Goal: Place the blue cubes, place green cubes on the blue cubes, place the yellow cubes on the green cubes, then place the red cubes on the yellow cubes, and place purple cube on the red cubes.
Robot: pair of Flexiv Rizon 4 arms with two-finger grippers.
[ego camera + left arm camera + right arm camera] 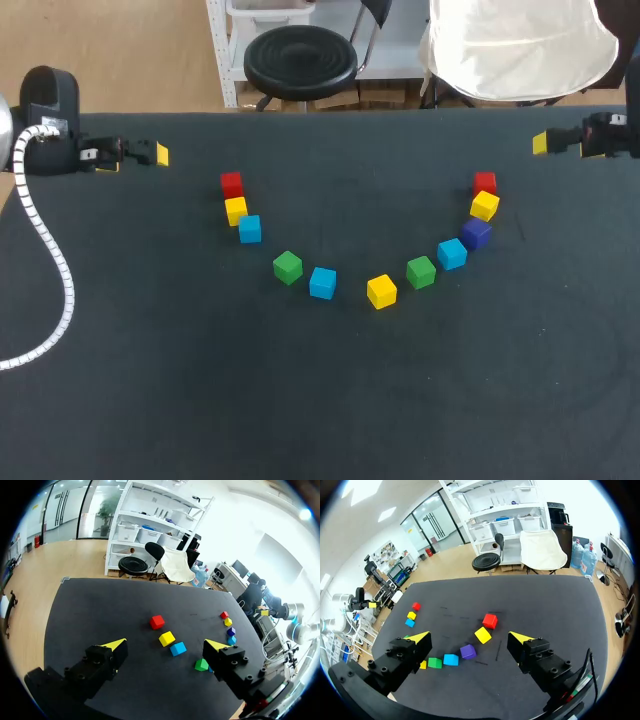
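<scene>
Dark cloth covers the table (pixel 120 400). From overhead, eleven cubes lie on it in a loose arc, one layer deep and none stacked, so I judge the build not yet begun. Three blues wait there: the left blue cube (pixel 249 229), the middle blue cube (pixel 322 283) and the right blue cube (pixel 452 254), with the purple cube (pixel 476 234) just beside the last. The left gripper (pixel 150 154) and right gripper (pixel 545 143) sit at the far corners, well apart from the cubes, probably to keep the layout unobstructed. Their finger gap is hard to read from this angle.

The left wrist view settles it for that arm. Its fingers (pixel 115 644) are spread wide around nothing. The left red cube (pixel 157 622), left yellow cube (pixel 166 638) and left blue cube run in a row ahead of them.

The right wrist view shows that arm's fingers (pixel 517 637) equally wide and empty. They face the right red cube (pixel 490 621), right yellow cube (pixel 482 634), the purple cube and the right blue cube. The arc's middle yellow cube (pixel 423 665) is half hidden behind one finger.
</scene>
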